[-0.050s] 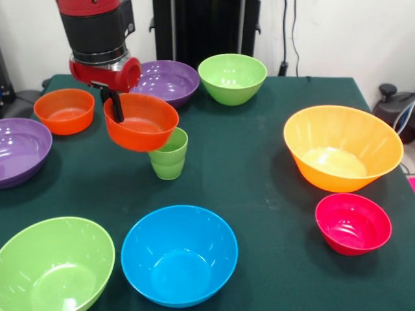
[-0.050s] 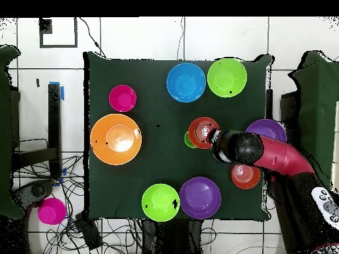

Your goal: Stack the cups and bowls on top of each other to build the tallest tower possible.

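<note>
Blue bowl (image 1: 179, 254) untouched, nearest the camera. Behind it, the gripper (image 1: 117, 109) pinches the red bowl (image 1: 141, 122) by its rim, held just above the cup (image 1: 169, 154) and off-centre. Next: centre over the cup, lower, release.

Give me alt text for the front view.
The gripper holds a small orange-red bowl by its rim, just above the light-green cup on the green table. Eight more bowls sit separately around them, none stacked.
</note>
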{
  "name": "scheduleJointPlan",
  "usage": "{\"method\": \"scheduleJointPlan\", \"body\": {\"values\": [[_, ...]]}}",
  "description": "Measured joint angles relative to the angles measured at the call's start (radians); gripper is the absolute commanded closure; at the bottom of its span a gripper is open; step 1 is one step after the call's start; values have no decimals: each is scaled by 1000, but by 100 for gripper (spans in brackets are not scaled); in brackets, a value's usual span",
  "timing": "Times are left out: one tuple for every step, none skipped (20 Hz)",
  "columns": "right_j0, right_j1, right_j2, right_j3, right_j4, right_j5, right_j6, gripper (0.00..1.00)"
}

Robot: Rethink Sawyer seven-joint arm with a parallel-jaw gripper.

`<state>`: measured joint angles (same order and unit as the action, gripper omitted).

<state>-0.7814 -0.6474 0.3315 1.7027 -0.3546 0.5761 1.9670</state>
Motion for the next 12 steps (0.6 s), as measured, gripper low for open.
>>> {"method": "scheduleJointPlan", "body": {"values": [[0,0,0,1,0,0,0,100],[1,-4,0,4,0,0,0,100],[1,-7,0,8,0,0,0,100],[1,-12,0,13,0,0,0,100],[1,-17,0,18,0,0,0,100],[1,-20,0,21,0,0,0,100],[1,-26,0,27,0,0,0,100],[1,-30,0,30,0,0,0,100],[1,-33,0,33,0,0,0,100],[1,-36,0,36,0,0,0,100],[1,-39,0,39,0,0,0,100],[1,-42,0,41,0,0,0,100]]}}
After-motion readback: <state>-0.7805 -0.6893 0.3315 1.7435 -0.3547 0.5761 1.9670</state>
